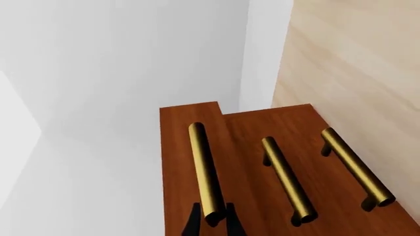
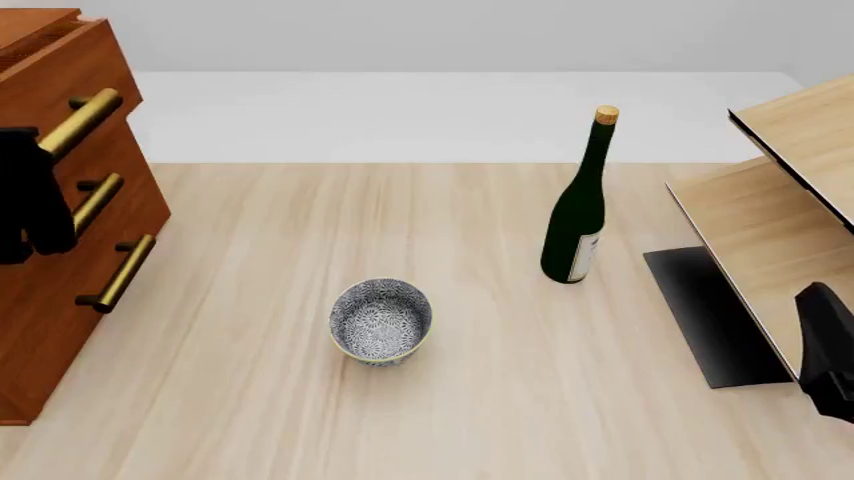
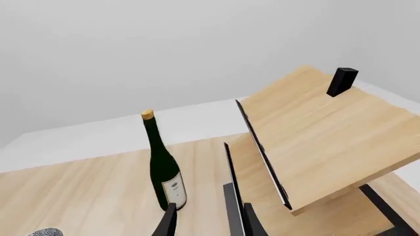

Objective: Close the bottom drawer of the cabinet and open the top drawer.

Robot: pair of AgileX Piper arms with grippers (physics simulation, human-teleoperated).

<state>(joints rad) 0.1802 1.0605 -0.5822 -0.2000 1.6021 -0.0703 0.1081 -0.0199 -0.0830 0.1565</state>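
The cabinet [image 2: 16,400] stands at the table's left edge. Its top drawer [image 2: 74,70] sticks out a little past the two below; in the left wrist view [image 1: 178,147] its front stands proud. My left gripper [image 2: 40,160] [image 1: 211,223] is shut on the top drawer's brass handle [image 1: 204,172], one finger on each side. The bottom drawer [image 2: 60,320] lies flush with the middle one, its handle [image 2: 118,272] free. My right gripper [image 2: 827,350] [image 3: 208,223] is open and empty at the table's right, beside the shelf unit.
A patterned bowl [image 2: 380,320] sits mid-table. A dark green wine bottle [image 2: 577,210] stands upright right of centre. A pale plywood shelf unit [image 2: 781,220] with a black base [image 2: 714,310] fills the right side, close to my right gripper.
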